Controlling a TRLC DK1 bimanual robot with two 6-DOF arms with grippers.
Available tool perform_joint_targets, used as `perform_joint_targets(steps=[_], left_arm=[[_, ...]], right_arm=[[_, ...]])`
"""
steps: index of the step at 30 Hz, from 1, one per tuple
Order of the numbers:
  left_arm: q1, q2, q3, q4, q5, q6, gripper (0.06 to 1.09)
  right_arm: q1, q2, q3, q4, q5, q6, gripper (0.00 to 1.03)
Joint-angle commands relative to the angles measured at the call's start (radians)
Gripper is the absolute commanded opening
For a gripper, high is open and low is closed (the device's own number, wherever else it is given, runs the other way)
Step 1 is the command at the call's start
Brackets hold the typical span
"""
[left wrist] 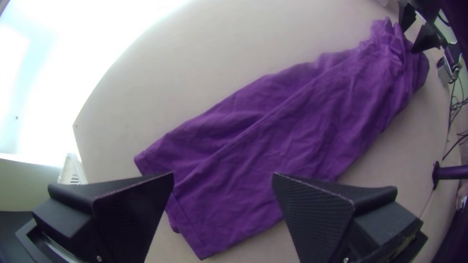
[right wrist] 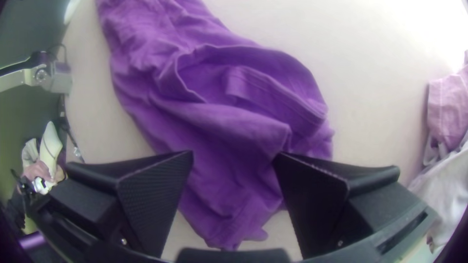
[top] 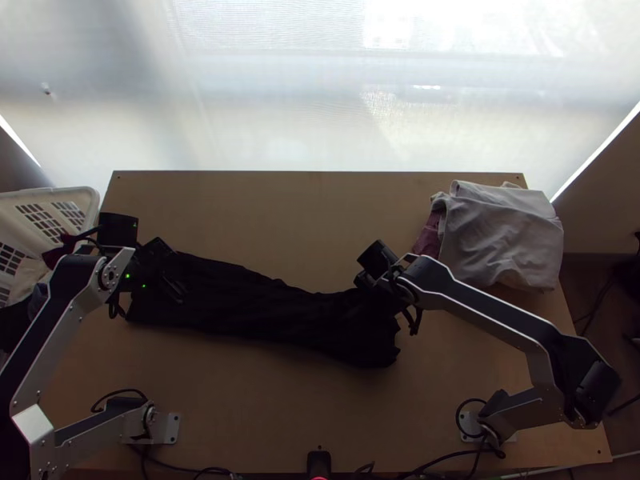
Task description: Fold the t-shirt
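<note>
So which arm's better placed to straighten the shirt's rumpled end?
Probably right: the right gripper is open over the rumpled end of the shirt; the left gripper is over its flatter end.

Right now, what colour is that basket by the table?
White; the basket shows best in the top view.

- To your right, at the table's far corner, you have a pile of laid-up cloth: a pale grey cloth (top: 504, 232) on top, loosely folded and wrinkled, covering part of the table's right edge.
- You see a maroon cloth (top: 430, 236) peeking out along the pile's left side; your right wrist view shows it as pink.
- Just beside the table's left edge, you have a white slotted basket (top: 90, 200) with cloths in it, one pale (top: 28, 276), another dark red (top: 58, 254).
- Beyond the far edge, you face a bright, translucent window covering (top: 264, 120).
- Under the pile, you have the light wooden table (top: 320, 408).
</note>
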Motion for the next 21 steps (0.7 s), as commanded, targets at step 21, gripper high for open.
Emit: perform_joint_targets(steps=[21], left_arm=[[0.232,0.128,-0.096,0.214,0.163,0.434,1.03]], right_arm=[[-0.04,-0.017,-0.031,0.025,-0.004,-0.015,0.72]])
